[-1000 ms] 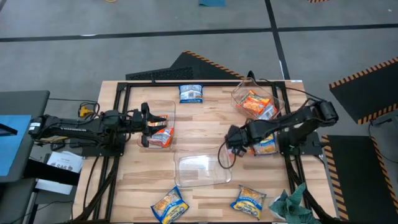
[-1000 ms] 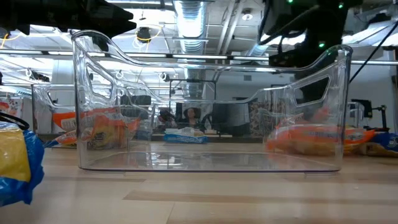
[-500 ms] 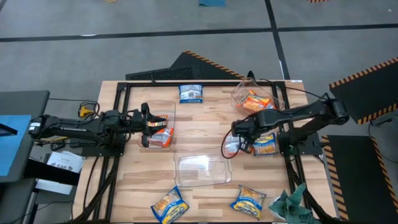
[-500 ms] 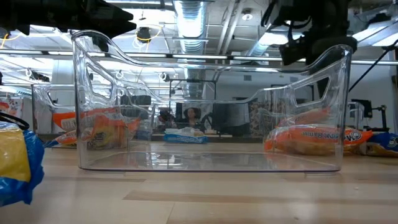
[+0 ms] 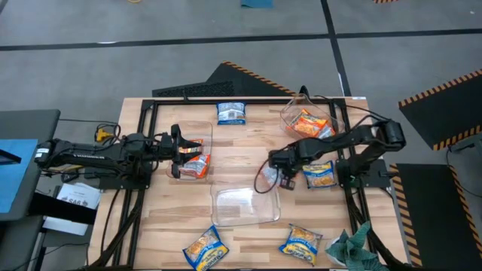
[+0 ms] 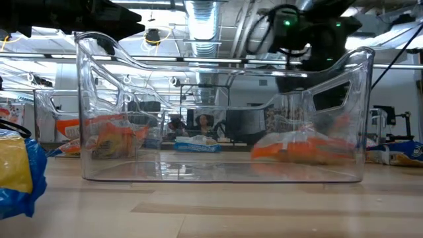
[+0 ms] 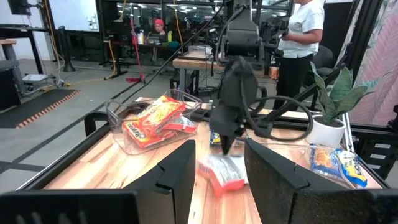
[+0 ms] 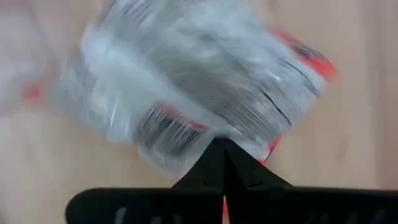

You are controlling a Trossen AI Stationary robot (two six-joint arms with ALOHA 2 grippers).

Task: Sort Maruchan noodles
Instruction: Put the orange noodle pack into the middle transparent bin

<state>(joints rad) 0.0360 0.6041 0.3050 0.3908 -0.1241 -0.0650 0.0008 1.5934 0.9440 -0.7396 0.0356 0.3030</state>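
My right gripper (image 5: 280, 167) is shut on a red-orange Maruchan packet (image 5: 266, 181) with a silver-white back. It hovers just past the far right corner of the clear near tub (image 5: 245, 205). My left gripper (image 5: 179, 153) is open and waits at the left tub (image 5: 197, 143), which holds orange packets. A far-right tub (image 5: 309, 120) also holds orange packets. Loose packets lie flat on the table: a blue one (image 5: 231, 113) at the far edge, one (image 5: 320, 175) under the right arm and two blue-and-yellow ones (image 5: 205, 248) (image 5: 301, 242) near the front. My right gripper pinches the packet at one edge (image 8: 214, 134) between its two shut fingers, coming from above and pointing down. The packet hangs below the fingers with its silver-white barcode side (image 8: 186, 81) toward the wrist camera. Whether its lower edge (image 6: 301, 158) touches the table, I cannot tell.
A teal-green cloth (image 5: 354, 245) lies at the near right corner. A black frame (image 5: 226, 98) runs along the far edge and sides of the table. Bare wood shows between the left tub and the right gripper. A person (image 7: 301, 37) stands beyond the table.
My right gripper has moved toward the table's left, from beside the packet under the right arm to the near tub's far right corner. The silver-backed packet has gone with it, hanging below the fingers. The left arm kept still.
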